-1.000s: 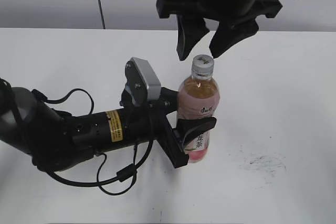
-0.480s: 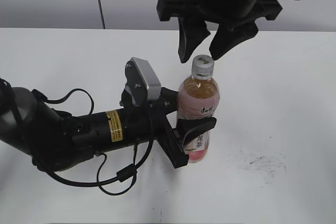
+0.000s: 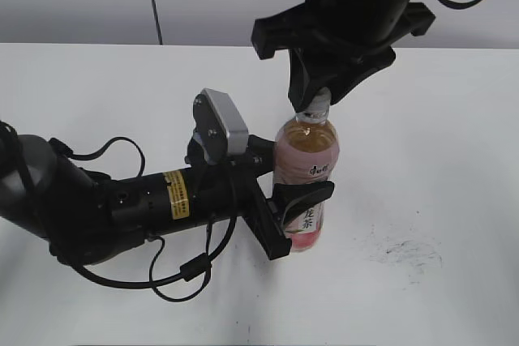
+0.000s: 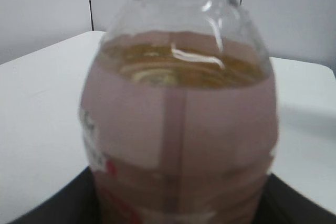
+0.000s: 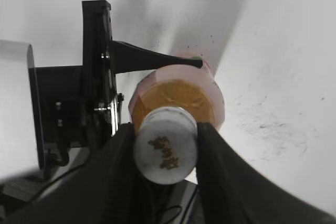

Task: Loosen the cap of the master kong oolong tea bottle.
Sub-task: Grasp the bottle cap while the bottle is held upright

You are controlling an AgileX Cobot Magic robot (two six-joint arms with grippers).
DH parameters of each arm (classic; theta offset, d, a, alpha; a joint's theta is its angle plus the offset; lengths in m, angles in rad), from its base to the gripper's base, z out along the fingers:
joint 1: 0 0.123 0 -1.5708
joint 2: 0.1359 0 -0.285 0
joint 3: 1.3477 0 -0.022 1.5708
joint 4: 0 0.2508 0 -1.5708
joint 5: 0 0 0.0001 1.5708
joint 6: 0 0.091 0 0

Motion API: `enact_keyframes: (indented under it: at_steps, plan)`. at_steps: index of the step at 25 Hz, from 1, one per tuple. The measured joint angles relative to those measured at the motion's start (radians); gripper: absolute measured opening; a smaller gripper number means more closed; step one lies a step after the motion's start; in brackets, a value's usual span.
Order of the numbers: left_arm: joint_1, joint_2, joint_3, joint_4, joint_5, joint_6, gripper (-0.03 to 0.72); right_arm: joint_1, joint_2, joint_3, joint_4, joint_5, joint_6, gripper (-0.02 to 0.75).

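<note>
While the left end effector reaches in from the left and clenches the lower body of the master kong oolong tea bottle, the bottle stands upright on the white desk. Directly above the bottle, the right end effector has its fingers pressed against both sides of the cap, grasping it.

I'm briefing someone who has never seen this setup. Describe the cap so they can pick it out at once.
Start at the white table, where the left gripper clamps an upright bottle of amber tea with a pink label. Follow the bottle to its top: the cap sits there, pinched between the right gripper fingers. It is small, round and white with a dark mark on top.
</note>
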Motion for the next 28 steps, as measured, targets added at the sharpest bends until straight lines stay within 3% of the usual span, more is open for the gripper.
enact_keyframes:
  at_steps: [2, 9, 11, 23, 28]
  plan:
    - [0.0, 0.0, 0.0, 0.0, 0.0, 0.0, 0.384, 0.0, 0.0, 0.0, 0.0, 0.0, -0.167, 0.267]
    - [0.0, 0.0, 0.0, 0.004, -0.002, 0.001, 0.384, 0.0, 0.0, 0.0, 0.001, 0.001, -1.128, 0.267]
    - [0.0, 0.0, 0.0, 0.003, 0.0, 0.0, 0.384, 0.0, 0.0, -0.001, 0.001, -0.001, -1.259, 0.267]
    - [0.0, 0.0, 0.0, 0.004, -0.001, 0.0, 0.384, 0.0, -0.055, -0.001, -0.018, -0.001, -1.308, 0.267]
    - [0.0, 0.0, 0.0, 0.004, -0.001, 0.0, 0.384, -0.045, -0.082, 0.002, -0.119, -0.001, -0.812, 0.267]
